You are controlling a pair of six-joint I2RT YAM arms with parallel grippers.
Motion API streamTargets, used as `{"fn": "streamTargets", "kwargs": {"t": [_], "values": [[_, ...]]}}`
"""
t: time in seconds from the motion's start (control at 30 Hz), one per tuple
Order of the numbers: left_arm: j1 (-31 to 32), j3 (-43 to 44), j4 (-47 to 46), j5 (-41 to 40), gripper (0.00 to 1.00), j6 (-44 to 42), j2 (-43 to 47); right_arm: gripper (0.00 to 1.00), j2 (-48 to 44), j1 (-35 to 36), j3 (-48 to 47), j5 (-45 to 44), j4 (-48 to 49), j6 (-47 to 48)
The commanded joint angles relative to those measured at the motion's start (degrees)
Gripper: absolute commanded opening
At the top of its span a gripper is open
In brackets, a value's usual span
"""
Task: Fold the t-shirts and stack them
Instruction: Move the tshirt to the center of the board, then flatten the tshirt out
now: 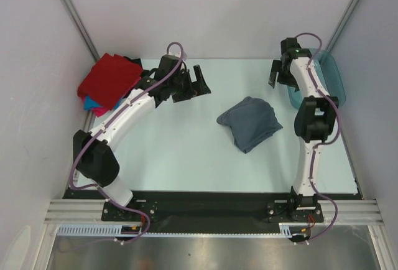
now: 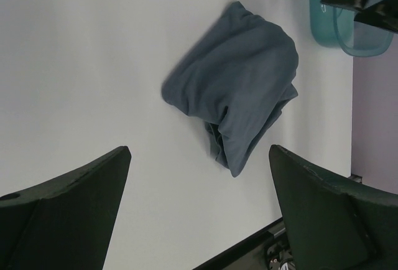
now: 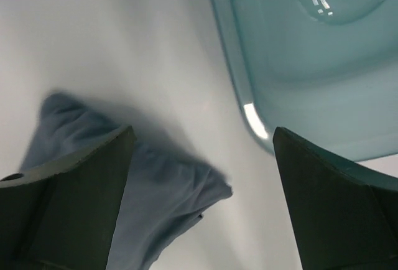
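A slate grey-blue t-shirt (image 1: pixel 250 122) was pictured lying bunched and unfolded on the table (image 1: pixel 180 152), near the teal tub (image 1: pixel 334 74) on its left-arm side. The right gripper (image 1: pixel 275 74), jaws spread and empty, was held by the tub's rim and was judged slightly the nearer. The left gripper (image 1: pixel 199 85), likewise spread, was aimed at the heap from farther off the tub, and the folded stack (image 1: pixel 109 80) was set farthest from it.
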State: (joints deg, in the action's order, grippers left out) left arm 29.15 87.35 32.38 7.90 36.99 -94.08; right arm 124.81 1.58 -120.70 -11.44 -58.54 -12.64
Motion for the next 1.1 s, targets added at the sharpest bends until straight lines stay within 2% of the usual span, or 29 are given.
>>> {"fn": "streamTargets", "kwargs": {"t": [0.0,0.1,0.3,0.33,0.43,0.5,0.57,0.63,0.77,0.9,1.07], "values": [[0.2,3.3,1.5,0.0,1.0,-1.0,0.8,0.99,6.8,1.0,-7.8,-15.6,-0.3,3.2],[0.5,1.8,1.6,-0.6,1.0,-0.7,2.1,0.99,11.1,1.3,-11.0,-21.1,0.3,2.6],[0.5,1.8,3.6,-1.2,1.0,-1.6,1.8,0.97,14.9,1.4,-10.8,-23.5,3.3,3.2],[0.4,2.0,3.8,-1.1,1.0,-1.8,1.3,0.81,15.3,1.3,-11.0,-23.1,3.2,3.1],[0.5,3.6,4.2,-0.5,1.0,-2.1,-0.1,0.53,14.8,1.1,-10.8,-22.5,2.9,2.7],[0.4,4.5,4.2,0.2,1.0,-2.2,-1.2,0.43,13.9,1.2,-9.6,-22.0,3.2,3.1],[0.4,5.8,4.2,1.3,1.0,-2.2,-2.6,0.26,11.8,1.2,-7.5,-21.4,3.3,3.5],[0.4,6.4,4.2,1.9,1.0,-2.3,-3.3,0.0,9.7,1.4,-2.9,-21.4,4.8,3.8],[0.4,7.0,3.2,2.6,1.0,-2.3,-3.9,0.0,3.8,1.1,5.1,-21.0,8.9,4.5],[0.5,7.2,3.0,3.0,1.0,-2.5,-4.4,0.0,-2.7,1.1,9.9,-16.9,11.0,5.1],[0.5,6.9,2.4,3.5,1.0,-2.1,-4.4,0.0,-4.5,0.9,6.4,-8.0,11.8,5.9]]}}
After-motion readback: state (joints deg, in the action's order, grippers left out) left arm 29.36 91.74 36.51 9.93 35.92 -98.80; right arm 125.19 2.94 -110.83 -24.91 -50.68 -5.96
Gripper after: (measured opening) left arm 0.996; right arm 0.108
